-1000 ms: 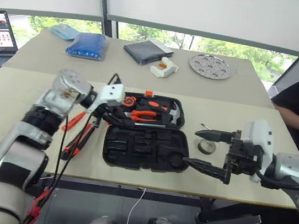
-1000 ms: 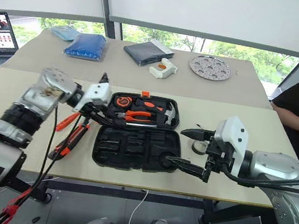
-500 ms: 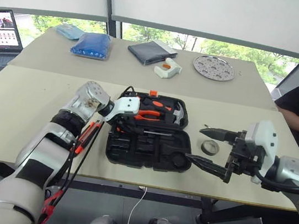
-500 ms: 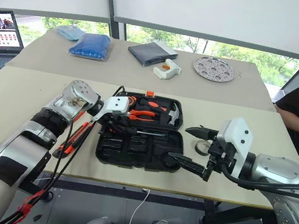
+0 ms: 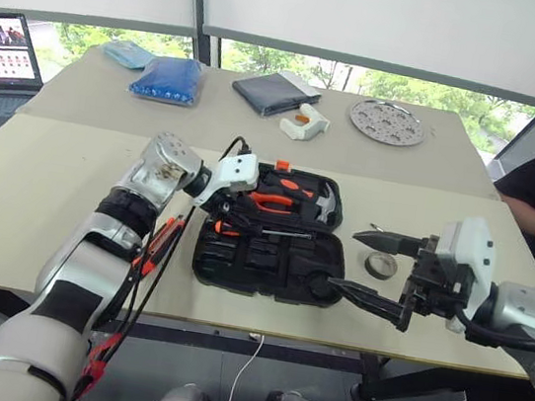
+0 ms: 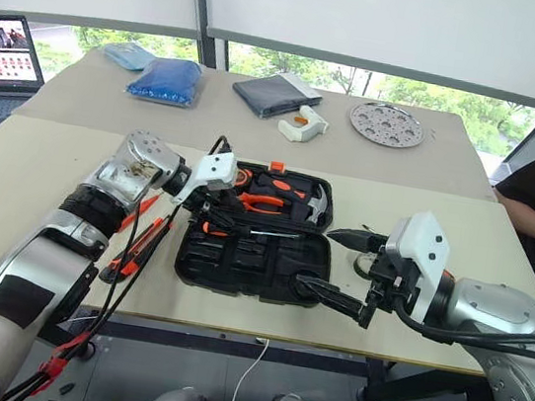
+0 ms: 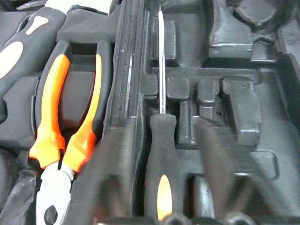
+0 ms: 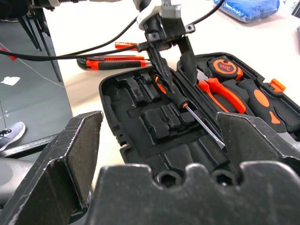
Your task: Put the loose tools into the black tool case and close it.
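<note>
The black tool case point(image 5: 273, 231) lies open at the centre of the frame on the counter point(image 5: 40, 189), its far half holding the orange-handled pliers point(image 5: 282, 203), hammer and tape measure, its near half mostly bare moulded slots. The left gripper point(image 8: 166, 51) hovers over the hinge line at the case's left end, its two fingers apart and straddling the handle of a black-and-orange screwdriver point(image 7: 159, 140). The frames do not settle whether the fingers touch the handle. The screwdriver lies along the hinge, roughly across the frame, handle toward the left gripper and shaft pointing away to the right, so its long axis runs straight on from the gripper's own line. It looks laid on the moulding, not yet pressed into a slot.

Left of the case, under the left arm, an orange-black utility knife point(image 8: 110, 62) and a further screwdriver lie on the counter, nearer the left arm. The small dark tape roll point(image 5: 377, 265) sits just right of the case, between the widely parted fingers of the right gripper point(image 5: 377, 273), plainly the nearer one for it.
</note>
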